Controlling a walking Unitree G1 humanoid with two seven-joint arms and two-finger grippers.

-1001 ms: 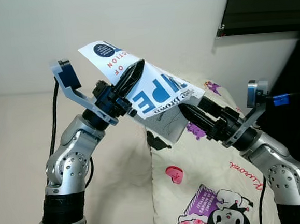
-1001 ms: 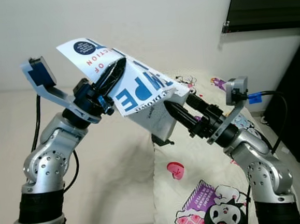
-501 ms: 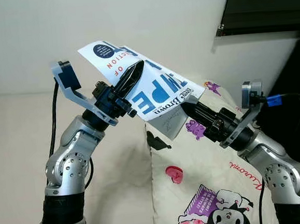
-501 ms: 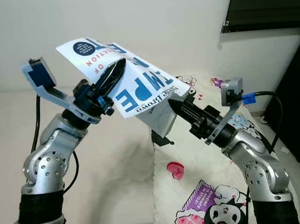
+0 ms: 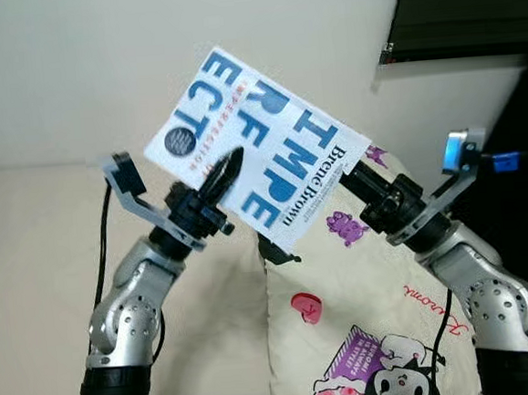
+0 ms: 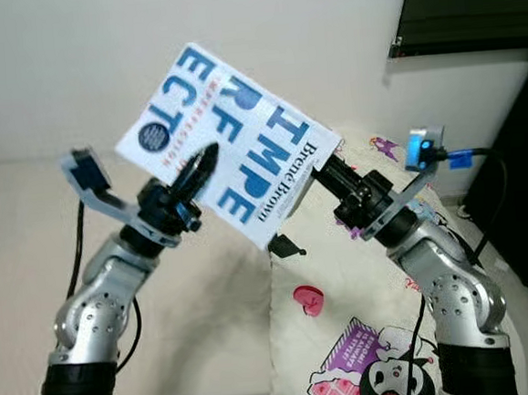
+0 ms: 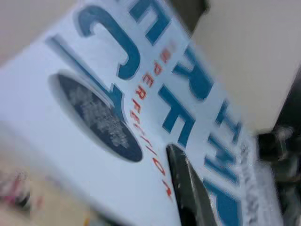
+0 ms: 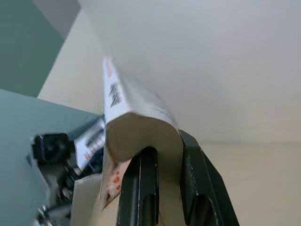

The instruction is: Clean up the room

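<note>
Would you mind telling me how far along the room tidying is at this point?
Done: the book is lifted off the bed. In hand: the right gripper clamps one end of the book, while the left gripper lies against its cover. Left: putting the book away; the cartoon pillow also lies on the bed.

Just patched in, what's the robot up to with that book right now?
The robot is holding a white paperback book up in the air with both arms, cover facing the head camera. The right pincer is clamped on one edge of the book; the left pincer grips the opposite side, one finger lying across the cover. Below lies a cartoon-print pillow on a beige surface.
</note>
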